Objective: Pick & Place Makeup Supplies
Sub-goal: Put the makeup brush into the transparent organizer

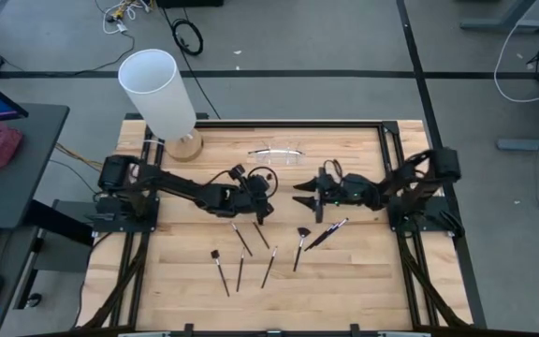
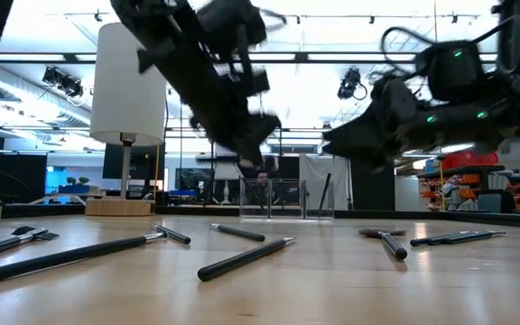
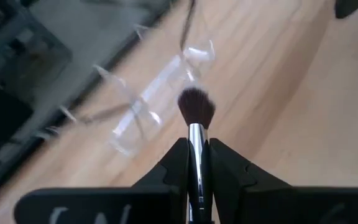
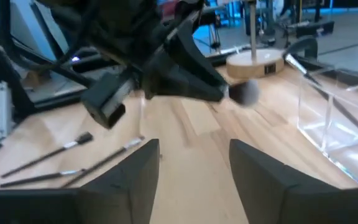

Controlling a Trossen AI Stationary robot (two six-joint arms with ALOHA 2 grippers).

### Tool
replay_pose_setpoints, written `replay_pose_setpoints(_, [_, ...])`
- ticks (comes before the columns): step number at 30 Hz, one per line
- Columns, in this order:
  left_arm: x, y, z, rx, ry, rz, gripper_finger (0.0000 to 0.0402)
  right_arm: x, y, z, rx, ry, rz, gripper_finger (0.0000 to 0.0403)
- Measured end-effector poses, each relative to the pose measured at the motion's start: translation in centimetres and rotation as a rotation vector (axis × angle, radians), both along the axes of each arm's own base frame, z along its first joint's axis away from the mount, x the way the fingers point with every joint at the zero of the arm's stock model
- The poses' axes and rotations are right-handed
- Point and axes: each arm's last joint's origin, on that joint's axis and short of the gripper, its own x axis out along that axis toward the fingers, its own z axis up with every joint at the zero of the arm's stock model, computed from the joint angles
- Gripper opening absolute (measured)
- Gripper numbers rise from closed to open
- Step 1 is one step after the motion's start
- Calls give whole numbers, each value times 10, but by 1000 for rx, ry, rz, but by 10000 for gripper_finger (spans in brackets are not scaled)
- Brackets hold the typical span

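My left gripper (image 1: 260, 202) hangs above the table's middle, shut on one makeup brush whose dark bristle head (image 3: 196, 107) sticks out past the fingertips. Beyond it stands a clear acrylic holder (image 3: 160, 93) (image 1: 277, 154) near the far edge. My right gripper (image 1: 300, 194) (image 4: 194, 158) hovers open just to the right, facing the left gripper and touching nothing. Several other thin brushes lie flat on the wood nearer the near edge, for instance one (image 1: 220, 270), another (image 1: 269, 266) and a pair (image 1: 326, 234). My left gripper pinches the brush between its two fingers at the silvery ferrule (image 3: 195, 134), just behind the bristle head. The brush lies along the fingers, head pointing forward out of them. The low view shows the gripper (image 2: 258, 161) well above the table, so the brush is lifted clear.
A tall white cylinder lamp (image 1: 157, 89) on a wooden base (image 1: 184, 145) stands at the far left corner. Black frame rails (image 1: 386, 150) run along the table's sides. Bare wood lies between the holder and the scattered brushes.
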Motion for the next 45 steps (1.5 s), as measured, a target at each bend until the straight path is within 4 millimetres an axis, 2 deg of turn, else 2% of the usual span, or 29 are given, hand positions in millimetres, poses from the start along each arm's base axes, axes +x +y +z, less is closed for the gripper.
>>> replay_pose_setpoints(5, [-13,-14,49,89,-107,-49,47,-13,3,7,0,-25,21,194])
replay_pose_setpoints(9, [-23,-24,91,155,-240,-92,48,-13,4,15,-23,-83,33,194])
replay_pose_setpoints(12, [-26,-31,102,143,-289,-148,49,-11,4,20,-69,-138,34,194])
replay_pose_setpoints(14, [-23,-33,94,129,-261,-194,48,-8,4,26,-93,-182,33,194])
replay_pose_setpoints(17, [-7,-31,77,104,-264,-261,47,5,3,38,-111,-236,32,194])
replay_pose_setpoints(21, [10,-29,67,131,-312,-320,48,19,2,43,-141,-211,33,194])
replay_pose_setpoints(39, [9,-29,65,100,-295,-345,50,19,4,52,-206,-295,102,191])
replay_pose_setpoints(45, [9,-29,65,98,-295,-348,48,19,4,52,-214,-297,120,148])
